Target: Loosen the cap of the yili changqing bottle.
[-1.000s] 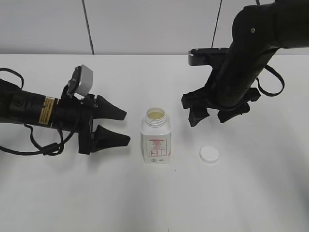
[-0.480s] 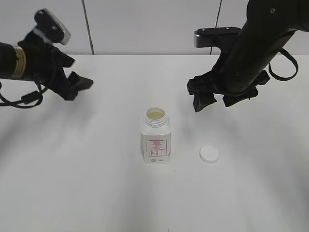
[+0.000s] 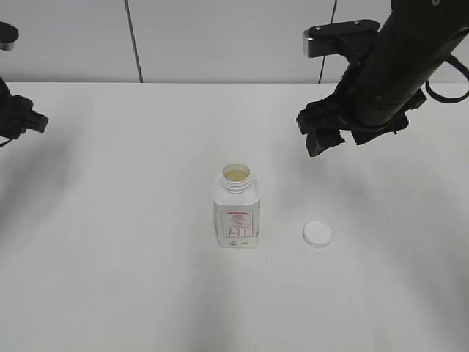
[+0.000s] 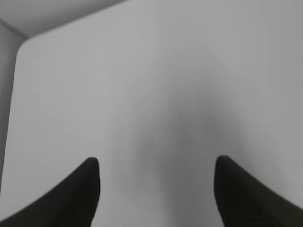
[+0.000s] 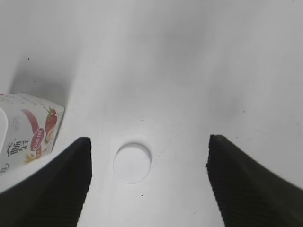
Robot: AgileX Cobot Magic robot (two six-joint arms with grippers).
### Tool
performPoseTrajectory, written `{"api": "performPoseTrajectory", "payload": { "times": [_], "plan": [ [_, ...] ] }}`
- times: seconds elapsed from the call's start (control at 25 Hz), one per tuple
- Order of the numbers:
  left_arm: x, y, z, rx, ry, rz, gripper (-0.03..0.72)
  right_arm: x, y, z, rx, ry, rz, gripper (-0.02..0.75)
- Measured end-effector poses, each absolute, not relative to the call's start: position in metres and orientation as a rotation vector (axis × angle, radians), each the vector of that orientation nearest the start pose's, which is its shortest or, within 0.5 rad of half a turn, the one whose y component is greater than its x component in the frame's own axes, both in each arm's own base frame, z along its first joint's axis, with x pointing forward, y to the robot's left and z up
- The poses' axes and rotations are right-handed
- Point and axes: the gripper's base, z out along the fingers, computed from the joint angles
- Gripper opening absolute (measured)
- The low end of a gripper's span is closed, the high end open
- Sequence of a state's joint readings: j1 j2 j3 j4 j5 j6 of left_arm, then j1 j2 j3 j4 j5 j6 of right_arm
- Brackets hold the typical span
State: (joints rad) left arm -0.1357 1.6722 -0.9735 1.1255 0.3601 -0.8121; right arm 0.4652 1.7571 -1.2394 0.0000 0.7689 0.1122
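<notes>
The yili changqing bottle (image 3: 237, 214) stands upright mid-table, white with a red-printed label, its neck uncovered. Its right part also shows in the right wrist view (image 5: 28, 127). The cap (image 3: 317, 234) lies flat on the table to the bottle's right, apart from it; it is seen again as the cap (image 5: 132, 163). My right gripper (image 3: 343, 138) hangs open above and behind the cap, and the right gripper (image 5: 150, 141) has only table and cap beneath it. My left gripper (image 3: 26, 121) is at the far left edge, and the left gripper (image 4: 157, 163) stands open over bare table.
The white table (image 3: 132, 279) runs back to a pale wall (image 3: 220, 37). In the left wrist view the table's rounded corner (image 4: 21, 47) and its edge lie at the upper left. A black cable (image 3: 328, 44) hangs behind the right arm.
The left arm has swung away from beside the bottle to the far left edge. The right arm has risen a little up and to the right. Bottle and cap have not moved.
</notes>
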Motion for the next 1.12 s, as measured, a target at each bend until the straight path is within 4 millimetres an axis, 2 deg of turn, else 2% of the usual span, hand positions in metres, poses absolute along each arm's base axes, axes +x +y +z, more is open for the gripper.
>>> {"api": "performPoseTrajectory", "payload": {
  "times": [0.08, 0.32, 0.56, 0.68, 0.88, 1.0, 1.12],
  "plan": [
    [0.339, -0.015, 0.214, 0.251, 2.4, 0.453, 0.468, 0.321, 0.16, 0.229, -0.505, 2.724, 0.135, 0.596],
    [0.318, -0.023, 0.218, 0.296, 2.582, 0.299, 0.468, 0.322, 0.152, 0.239, -0.521, 2.735, 0.111, 0.596],
    [0.297, -0.022, 0.212, 0.345, 2.817, 0.081, 0.468, 0.339, 0.111, 0.256, -0.427, 2.785, 0.094, 0.596],
    [0.294, -0.012, 0.213, 0.277, 2.849, -0.001, 0.468, 0.343, 0.09, 0.261, -0.362, 2.796, 0.116, 0.596],
    [0.289, 0.004, 0.221, 0.188, 2.857, -0.017, 0.468, 0.342, 0.059, 0.273, -0.269, 2.797, 0.107, 0.596],
    [0.285, 0.007, 0.226, 0.174, 2.852, -0.015, 0.468, 0.337, 0.047, 0.279, -0.241, 2.817, 0.097, 0.596],
    [0.279, 0.007, 0.23, 0.179, 2.882, -0.022, 0.468, 0.328, 0.044, 0.285, -0.256, 2.837, 0.093, 0.596]
  ]
}}
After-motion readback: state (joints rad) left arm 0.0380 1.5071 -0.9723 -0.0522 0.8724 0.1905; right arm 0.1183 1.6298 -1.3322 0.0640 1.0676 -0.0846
